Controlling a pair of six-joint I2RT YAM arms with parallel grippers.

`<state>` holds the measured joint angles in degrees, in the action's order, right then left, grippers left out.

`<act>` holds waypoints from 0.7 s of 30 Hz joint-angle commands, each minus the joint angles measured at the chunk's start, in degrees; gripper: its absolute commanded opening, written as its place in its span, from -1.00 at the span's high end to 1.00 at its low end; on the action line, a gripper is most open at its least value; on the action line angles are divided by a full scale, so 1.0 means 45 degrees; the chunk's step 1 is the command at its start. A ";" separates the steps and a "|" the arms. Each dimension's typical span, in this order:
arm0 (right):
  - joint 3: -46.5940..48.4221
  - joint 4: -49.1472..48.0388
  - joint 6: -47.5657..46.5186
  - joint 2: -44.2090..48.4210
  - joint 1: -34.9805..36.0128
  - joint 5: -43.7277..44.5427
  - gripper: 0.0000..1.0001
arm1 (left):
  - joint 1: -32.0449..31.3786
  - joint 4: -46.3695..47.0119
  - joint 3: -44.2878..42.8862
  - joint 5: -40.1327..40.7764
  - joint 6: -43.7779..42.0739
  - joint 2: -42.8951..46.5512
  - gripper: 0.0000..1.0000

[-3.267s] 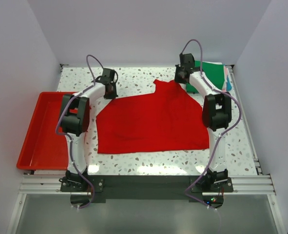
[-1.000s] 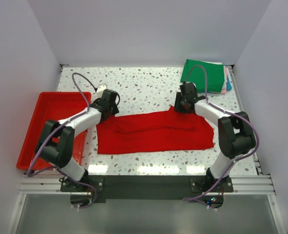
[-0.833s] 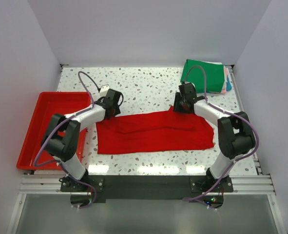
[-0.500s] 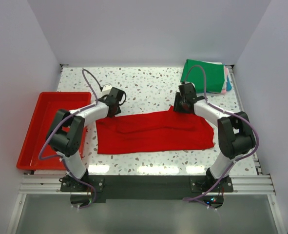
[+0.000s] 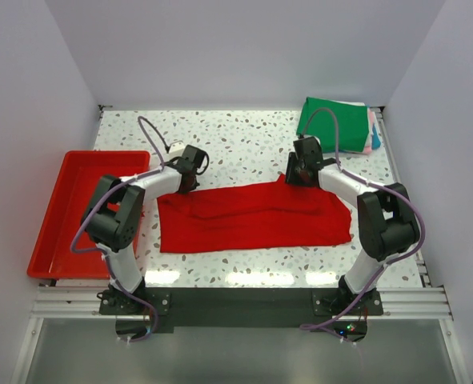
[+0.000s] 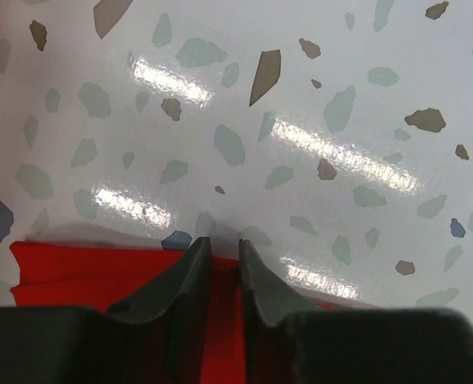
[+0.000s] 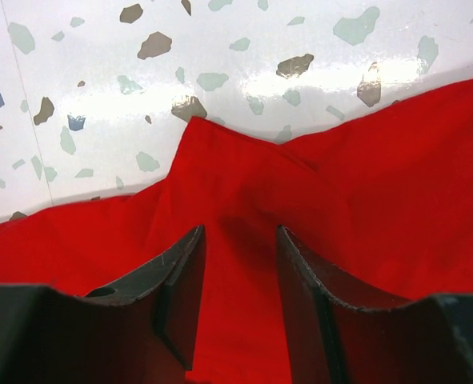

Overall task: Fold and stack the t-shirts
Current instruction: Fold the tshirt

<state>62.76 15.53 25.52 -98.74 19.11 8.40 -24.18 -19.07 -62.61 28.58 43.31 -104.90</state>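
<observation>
The red t-shirt (image 5: pixel 252 216) lies on the speckled table as a wide, shallow band, folded over toward me. My left gripper (image 5: pixel 187 182) is at its far left edge. In the left wrist view the jaws (image 6: pixel 224 244) stand nearly together with the red cloth's edge (image 6: pixel 92 276) between them. My right gripper (image 5: pixel 299 179) is over the raised point on the shirt's far edge. In the right wrist view it (image 7: pixel 240 232) is open, with the red cloth (image 7: pixel 364 176) lying creased under the gap. A folded green t-shirt (image 5: pixel 336 124) tops a stack at the far right, with pink, white and teal edges showing.
A rigid red plastic tray (image 5: pixel 60 216) sits at the table's left edge, next to the left arm. The white back and side walls close in the table. The arm bases stand on a metal rail at the near edge.
The shirt's far half has been brought toward me, so the spread shirt is now a narrow band. Over the last second the left gripper crept to the right; the right arm stayed still.
</observation>
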 commanded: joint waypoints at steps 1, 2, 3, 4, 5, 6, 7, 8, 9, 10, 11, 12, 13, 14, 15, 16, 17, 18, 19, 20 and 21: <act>-0.0080 -0.0521 0.0149 0.0477 0.0030 0.0242 0.13 | -0.0075 -0.0020 -0.0423 0.0192 0.0337 0.0108 0.66; -0.0080 -0.0541 0.0150 0.0458 0.0030 0.0203 0.13 | -0.0075 -0.0001 -0.0384 0.0192 0.0317 0.0167 0.73; -0.0099 -0.0541 0.0169 0.0477 0.0030 0.0183 0.14 | -0.0075 0.0000 -0.0345 0.0192 0.0317 0.0244 0.82; -0.0099 -0.0521 0.0189 0.0477 0.0030 0.0183 0.14 | -0.0075 0.0019 -0.0306 0.0192 0.0336 0.0342 0.98; -0.0119 -0.0541 0.0189 0.0496 0.0030 0.0183 0.14 | -0.0075 0.0019 -0.0209 0.0212 0.0356 0.0556 1.00; -0.0138 -0.0560 0.0227 0.0516 0.0030 0.0164 0.14 | -0.0075 0.0000 -0.0150 0.0231 0.0375 0.0712 1.00; -0.0158 -0.0560 0.0228 0.0555 0.0030 0.0125 0.14 | -0.0075 0.0019 -0.0091 0.0289 0.0376 0.0888 1.00; -0.0177 -0.0560 0.0247 0.0575 0.0030 0.0144 0.14 | -0.0075 0.0000 0.0025 0.0387 0.0414 0.1218 1.00; -0.0178 -0.0541 0.0247 0.0594 0.0010 0.0125 0.14 | -0.0056 -0.0097 0.0065 0.0465 0.0415 0.1396 1.00; -0.0178 -0.0541 0.0267 0.0633 0.0030 0.0105 0.15 | -0.0055 -0.0156 0.0124 0.0543 0.0453 0.1765 1.00; -0.0178 -0.0541 0.0267 0.0672 0.0030 0.0105 0.15 | -0.0055 -0.0253 0.0143 0.0660 0.0492 0.1943 1.00; -0.0197 -0.0521 0.0286 0.0711 0.0030 0.0124 0.15 | -0.0055 -0.0409 0.0202 0.0738 0.0512 0.2157 1.00; -0.0197 -0.0521 0.0306 0.0789 0.0030 0.0163 0.15 | -0.0036 -0.0488 0.0241 0.0778 0.0551 0.2565 1.00; -0.0197 -0.0483 0.0325 0.0828 0.0030 0.0183 0.15 | -0.0036 -0.0547 0.0415 0.0875 0.0648 0.2801 1.00; -0.0236 -0.0463 0.0306 0.0867 0.0030 0.0203 0.15 | -0.0016 -0.0644 0.0552 0.0915 0.0707 0.3036 1.00; -0.0256 -0.0463 0.0325 0.0984 0.0030 0.0241 0.15 | 0.0003 -0.0684 0.0863 0.0857 0.0785 0.3502 1.00; -0.0275 -0.0405 0.0306 0.1024 0.0030 0.0280 0.15 | 0.0023 -0.0703 0.1079 0.0798 0.0999 0.3758 1.00; -0.0295 -0.0385 0.0325 0.1082 0.0030 0.0320 0.15 | 0.0100 -0.0839 0.1294 0.0759 0.1175 0.3993 1.00; -0.0314 -0.0346 0.0325 0.1141 0.0030 0.0301 0.15 | 0.0140 -0.0918 0.1799 0.0759 0.1389 0.4517 1.00; -0.0334 -0.0287 0.0325 0.1199 0.0030 0.0320 0.15 | 0.0179 -0.0976 0.2074 0.0797 0.1701 0.4813 1.00; -0.0373 -0.0268 0.0345 0.1277 0.0030 0.0320 0.15 | 0.0314 -0.1074 0.2348 0.0798 0.1878 0.5086 1.00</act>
<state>61.54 15.59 26.17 -96.38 19.11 8.25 -23.92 -21.58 -55.61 30.30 47.31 -85.91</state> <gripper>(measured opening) 0.426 0.018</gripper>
